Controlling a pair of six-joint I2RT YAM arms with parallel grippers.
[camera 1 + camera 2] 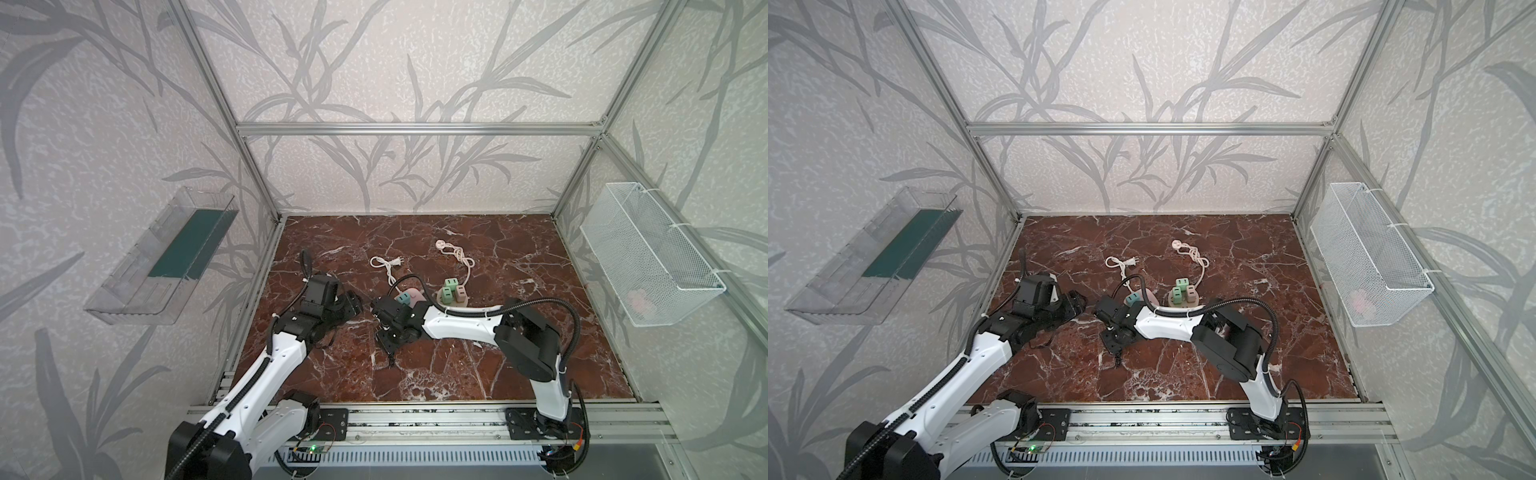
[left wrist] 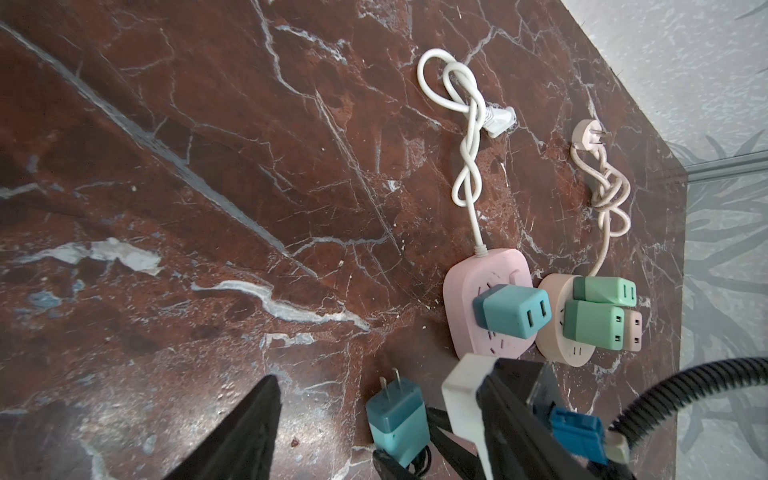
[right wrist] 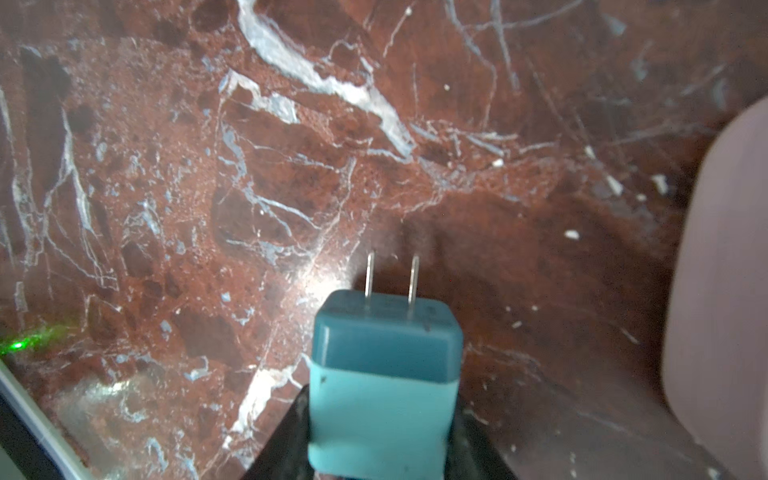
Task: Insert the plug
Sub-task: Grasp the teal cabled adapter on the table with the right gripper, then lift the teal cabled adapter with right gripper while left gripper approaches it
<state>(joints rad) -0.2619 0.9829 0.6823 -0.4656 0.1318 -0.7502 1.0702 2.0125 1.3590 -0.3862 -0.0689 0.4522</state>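
My right gripper is shut on a two-tone teal plug, whose two metal prongs stick out over the marble floor. In the left wrist view this plug hangs just short of the pink power strip, which carries one teal adapter. The strip shows as a pink blur beside the plug. My left gripper is open and holds nothing. In both top views the left gripper faces the right gripper across a small gap; the held plug is hidden there.
A round beige strip with green adapters stands against the pink one. Two knotted white cords trail toward the back. A wire basket hangs on the right wall, a clear tray on the left wall.
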